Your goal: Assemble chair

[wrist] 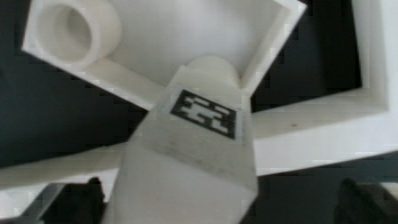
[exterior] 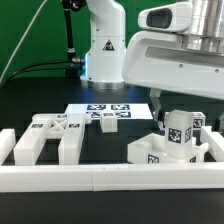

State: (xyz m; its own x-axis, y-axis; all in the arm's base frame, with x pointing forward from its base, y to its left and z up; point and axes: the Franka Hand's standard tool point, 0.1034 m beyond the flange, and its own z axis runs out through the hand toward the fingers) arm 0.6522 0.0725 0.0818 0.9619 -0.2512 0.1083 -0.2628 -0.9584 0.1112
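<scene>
Note gripper (exterior: 178,108) spread wide, clamping nothing. In the wrist view, spot dark fingertips (wrist: 50,205) on either side of the tagged leg (exterior: 178,132), the left one close beside it, with a wide gap only on the right and no contact.

Find that leg upright at the exterior view's right, directly under the gripper, standing on or in the slotted panel (exterior: 140,150). Cannot tell whether seated in a slot or just resting there. In the wrist view, also note a round hole in the panel beyond the leg.

Find the other chair parts loose and well apart from the gripper:
- legged block (exterior: 45,138) at the exterior view's left
- small cube (exterior: 108,123) just in front of the marker board (exterior: 100,108)
- all of it behind the border wall (exterior: 110,178)

Handling, as a judgement: looks like hard moulded plastic, so expect stiff, light, not fragile, and smooth enough to slip under a shallow pinch. Being light and tall, likely to tip or twist if nudged off-centre.

Best to take hold across two flat opposite side faces, around mid-height or a little above, never on corners. Keep the pads square to the faces and clear of the panel below.
</scene>
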